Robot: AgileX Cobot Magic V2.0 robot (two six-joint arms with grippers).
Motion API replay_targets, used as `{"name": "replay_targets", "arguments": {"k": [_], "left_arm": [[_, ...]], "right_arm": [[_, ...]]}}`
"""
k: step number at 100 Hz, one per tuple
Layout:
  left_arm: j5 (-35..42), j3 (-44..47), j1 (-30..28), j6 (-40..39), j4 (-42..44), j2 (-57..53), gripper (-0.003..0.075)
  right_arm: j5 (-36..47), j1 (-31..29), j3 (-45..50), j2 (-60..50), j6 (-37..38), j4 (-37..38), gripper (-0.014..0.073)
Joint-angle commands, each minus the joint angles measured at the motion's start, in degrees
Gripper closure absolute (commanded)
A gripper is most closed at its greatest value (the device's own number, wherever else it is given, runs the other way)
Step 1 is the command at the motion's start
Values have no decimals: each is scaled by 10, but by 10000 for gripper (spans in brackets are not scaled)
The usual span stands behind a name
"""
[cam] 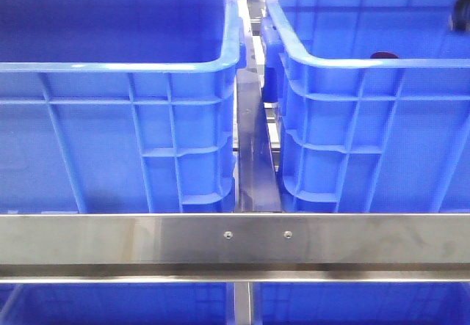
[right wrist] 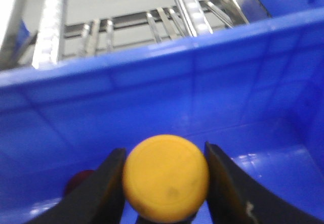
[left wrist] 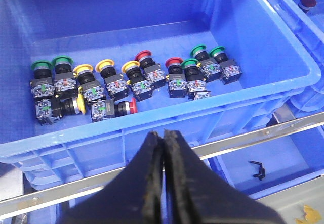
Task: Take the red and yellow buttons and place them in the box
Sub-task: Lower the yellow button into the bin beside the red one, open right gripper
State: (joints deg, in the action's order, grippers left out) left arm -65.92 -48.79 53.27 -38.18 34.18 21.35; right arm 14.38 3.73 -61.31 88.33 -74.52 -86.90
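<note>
My right gripper (right wrist: 164,153) is shut on a yellow button (right wrist: 165,178), held inside the blue box (right wrist: 152,97), above its floor. A dark red button (right wrist: 77,181) lies on that floor beside my fingers. From the front this box (cam: 367,119) is the right-hand crate, and a bit of dark red (cam: 382,55) shows over its rim. My left gripper (left wrist: 163,134) is shut and empty, in front of the near wall of the left crate (left wrist: 152,118). That crate holds several red (left wrist: 144,56), yellow (left wrist: 105,63) and green buttons on switch bodies.
The left crate (cam: 110,119) and the box stand side by side with a narrow metal gap (cam: 253,141) between them. A steel rail (cam: 235,240) crosses in front. More blue bins sit on the shelf below, one with a small black clip (left wrist: 258,170).
</note>
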Motion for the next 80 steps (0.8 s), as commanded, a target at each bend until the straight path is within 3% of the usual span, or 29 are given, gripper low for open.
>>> {"name": "replay_targets", "arguments": {"k": [1,36,80], "left_arm": [[39,-13,4,-1,24,6,739],[39,-13,4,-1,25,6,739],[39,-13,4,-1,30,6,739]], "right_arm": [[25,-3,-40,18,-8,34,358],[34,-12,-123,128,-8,37,358],[-13,-53,-143,154,11,37,358]]}}
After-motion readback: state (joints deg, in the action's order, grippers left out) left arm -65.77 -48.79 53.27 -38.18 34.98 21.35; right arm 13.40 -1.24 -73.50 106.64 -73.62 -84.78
